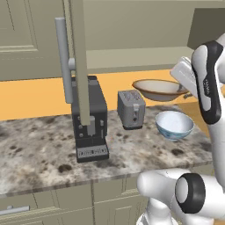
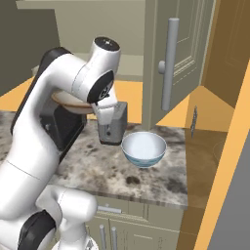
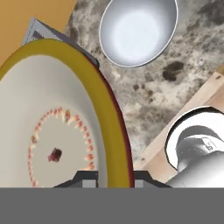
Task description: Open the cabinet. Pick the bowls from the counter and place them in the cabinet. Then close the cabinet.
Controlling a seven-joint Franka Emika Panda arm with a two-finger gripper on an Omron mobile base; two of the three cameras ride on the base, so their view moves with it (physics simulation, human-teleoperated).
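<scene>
My gripper [image 3: 114,180] is shut on the rim of the wide tan bowl [image 3: 52,131], whose cream inside faces the hand camera. The tan bowl [image 1: 160,89] hangs above the counter [image 1: 39,154], in front of the toaster; in the right base view the tan bowl [image 2: 73,101] is partly hidden by my arm. The smaller white and pale-blue bowl [image 1: 174,124] sits upright on the granite near the right end; it is the same white bowl [image 2: 143,148] [image 3: 138,30] in the other views. The cabinet door [image 1: 79,61] stands open, edge-on, with its silver handle [image 1: 63,59]; from the right the open door [image 2: 183,53] shows its panel.
A grey toaster [image 1: 131,109] and a black coffee machine [image 1: 90,118] stand on the counter under the open door. The toaster [image 2: 112,124] is just left of the white bowl. A drawer handle [image 1: 13,210] shows below the counter edge. The counter ends at the right [image 2: 183,195].
</scene>
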